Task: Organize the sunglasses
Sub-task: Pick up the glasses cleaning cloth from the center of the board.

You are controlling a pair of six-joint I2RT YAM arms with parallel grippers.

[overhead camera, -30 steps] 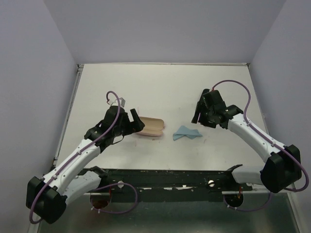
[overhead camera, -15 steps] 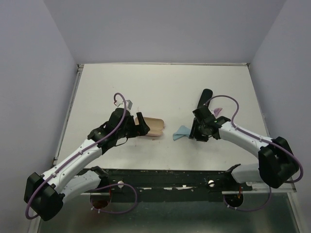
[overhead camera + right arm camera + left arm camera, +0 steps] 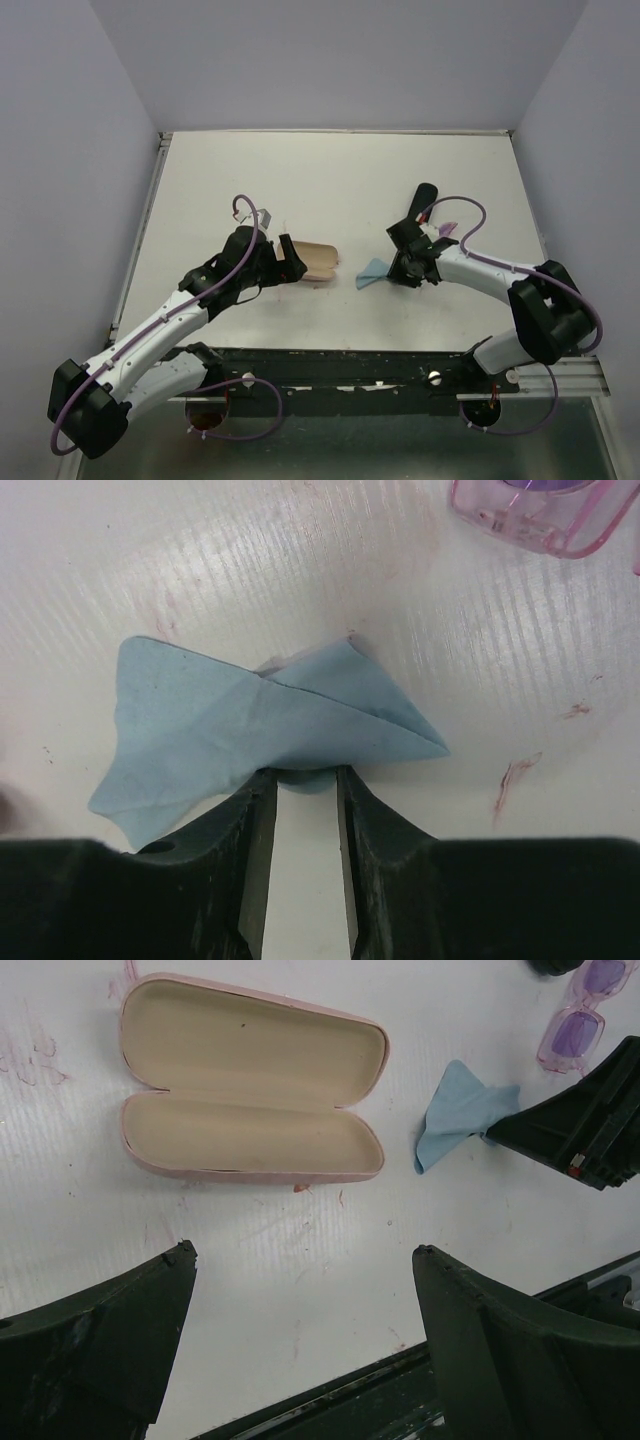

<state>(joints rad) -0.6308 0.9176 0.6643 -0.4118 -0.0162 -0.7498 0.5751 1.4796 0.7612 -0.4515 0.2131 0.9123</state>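
White tabletop [image 3: 300,180] with pale violet walls on three sides, and near its middle a pink case [image 3: 250,1090] lies wide open, both cream-lined halves facing up with nothing inside them.

Just off the case's left end hangs the left gripper [image 3: 300,1255]. Its two dark fingers stand well apart with only bare table between them, and they touch neither half of the case.

To the right of the case, near it but not touching, a blue cloth [image 3: 260,720] lies crumpled. The right gripper [image 3: 300,780] is down at the cloth's far side from the case. Its fingers are drawn close together, and a fold of the cloth is pinched between the tips while the rest spreads out flat on the table.

Farther right of the case, past the cloth and a little toward the back wall, the pink-purple sunglasses [image 3: 585,1005] sit on the table, clear of the cloth and of both grippers. Behind them, a little to the left, lies a black case [image 3: 420,198], closed as far as I can tell.
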